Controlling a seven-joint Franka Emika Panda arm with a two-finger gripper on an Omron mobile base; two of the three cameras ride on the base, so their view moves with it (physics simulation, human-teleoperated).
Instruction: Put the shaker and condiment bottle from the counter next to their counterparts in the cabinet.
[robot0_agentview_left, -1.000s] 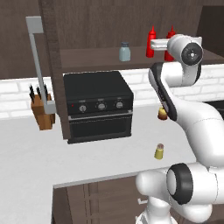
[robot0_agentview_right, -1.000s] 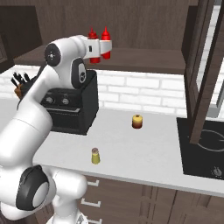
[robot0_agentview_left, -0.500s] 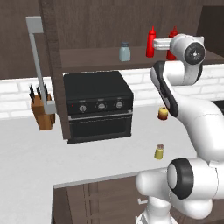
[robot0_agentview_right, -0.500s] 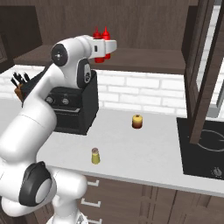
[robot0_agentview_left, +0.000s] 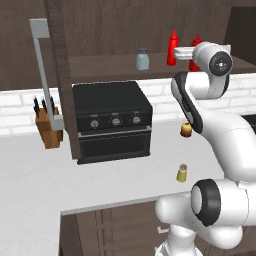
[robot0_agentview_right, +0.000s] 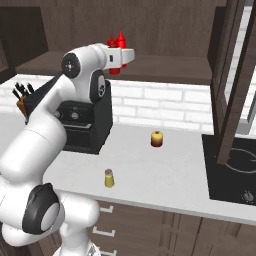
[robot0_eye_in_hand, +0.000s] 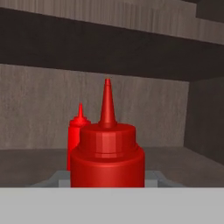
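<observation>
Left base view: the arm reaches into the dark brown wooden wall cabinet (robot0_agentview_left: 150, 70), its gripper (robot0_agentview_left: 186, 52) closed on the shorter red squeeze condiment bottle (robot0_agentview_left: 196, 46) beside the taller red squeeze bottle (robot0_agentview_left: 173, 48). Right base view: the small yellow shaker (robot0_agentview_right: 109, 178) waits on the light-grey counter (robot0_agentview_right: 165, 175). Hand view: the held bottle (robot0_eye_in_hand: 107, 157) looks upright, so it should be lowered squarely onto the shelf before release.

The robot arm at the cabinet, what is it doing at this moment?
The gripper is shut on the condiment bottle and holds it up at the open shelf of the cabinet, close to the other red bottle that stands there. The pale blue-grey shaker is on the same shelf. The yellow shaker stands on the counter, not yet moved.
</observation>
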